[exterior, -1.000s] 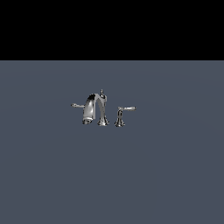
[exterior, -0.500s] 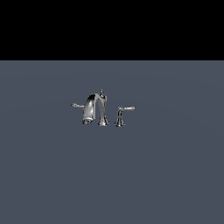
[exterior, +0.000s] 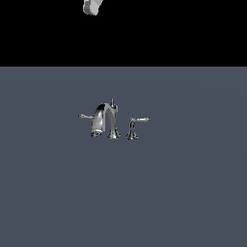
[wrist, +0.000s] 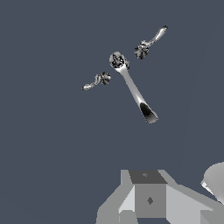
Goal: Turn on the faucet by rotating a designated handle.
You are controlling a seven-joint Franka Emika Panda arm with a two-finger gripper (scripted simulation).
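**One faucet mid-counter, hand high above it, grip unreadable**

I count one faucet, made of three chrome pieces standing in a row on the grey counter. It is set back from the counter's far edge, in the open middle of the surface. There is one arched spout, one small knob on top of the spout's base, and two side levers. The handle is the slim lever that sticks out towards the exterior view's left, on the side where the spout's mouth comes down. The spout covers its pedestal in that view. The other lever sits on a flared pedestal just beside the spout's base and points the opposite way.

The wrist view looks down on the set from above. There the handle shows together with its own small base, and I can see that the three bases are apart from one another. The spout runs out sideways from the row.

One hand shows in the wrist view only as grey blocks at the frame's edge, well above the faucet and touching nothing. Its fingertips are out of view, so I cannot tell whether it is released or clenched. The exterior view catches only a pale piece of the arm at the top of the frame.
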